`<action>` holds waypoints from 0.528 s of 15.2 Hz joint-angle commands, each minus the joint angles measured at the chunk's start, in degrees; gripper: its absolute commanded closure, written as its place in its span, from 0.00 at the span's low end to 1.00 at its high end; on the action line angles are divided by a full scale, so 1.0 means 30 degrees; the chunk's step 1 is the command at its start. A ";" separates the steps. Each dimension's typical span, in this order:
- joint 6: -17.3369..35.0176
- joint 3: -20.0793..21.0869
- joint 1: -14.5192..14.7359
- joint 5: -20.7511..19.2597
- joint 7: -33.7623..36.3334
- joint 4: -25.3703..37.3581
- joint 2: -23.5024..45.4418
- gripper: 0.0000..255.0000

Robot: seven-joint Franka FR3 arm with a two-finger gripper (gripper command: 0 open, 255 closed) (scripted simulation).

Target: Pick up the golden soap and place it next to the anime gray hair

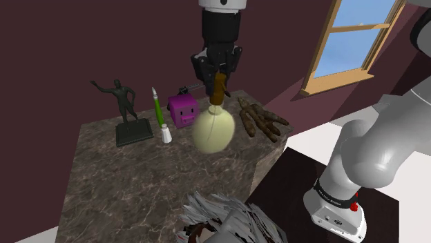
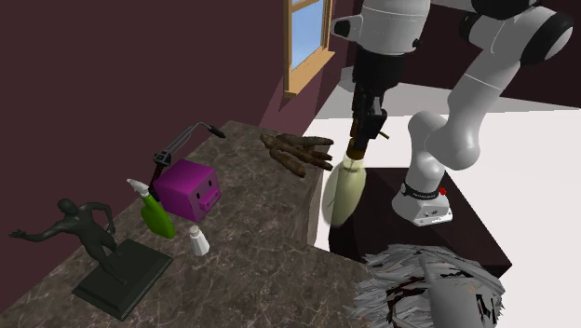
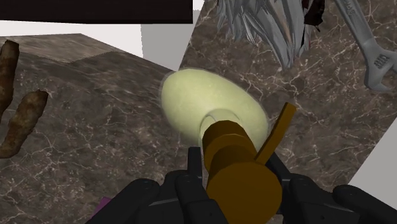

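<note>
Shoulder view: the tool (image 1: 218, 74) is clamped on the golden-brown pump of the soap bottle (image 1: 214, 130). The bottle's pale yellow body hangs over the marbled surface (image 1: 124, 179), near a purple cube (image 1: 184, 110). The gray hair (image 1: 231, 219) lies at the near edge.

Second exterior view: the bottle (image 2: 343, 191) hangs by the surface's edge, apart from the hair (image 2: 419, 280).

Wrist view: both fingers (image 3: 191, 191) grip the pump, and the hair (image 3: 267, 22) lies beyond the bottle.

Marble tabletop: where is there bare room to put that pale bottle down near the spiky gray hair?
Free: the broad stretch of marble tabletop between the statue and the gray hair, in front of the purple cube. Crowded: the far edge, where statue, white shaker, cube and brown sticks line up near the soap bottle.
</note>
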 commanded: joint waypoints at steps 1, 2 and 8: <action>0.0523 -0.0027 0.0028 0.0072 -0.0051 -0.0738 -0.0247 1.00; 0.0783 -0.0032 0.0042 0.0103 -0.0070 -0.1094 -0.0346 1.00; 0.2325 -0.0025 0.0131 0.0270 -0.0154 -0.3114 -0.0843 1.00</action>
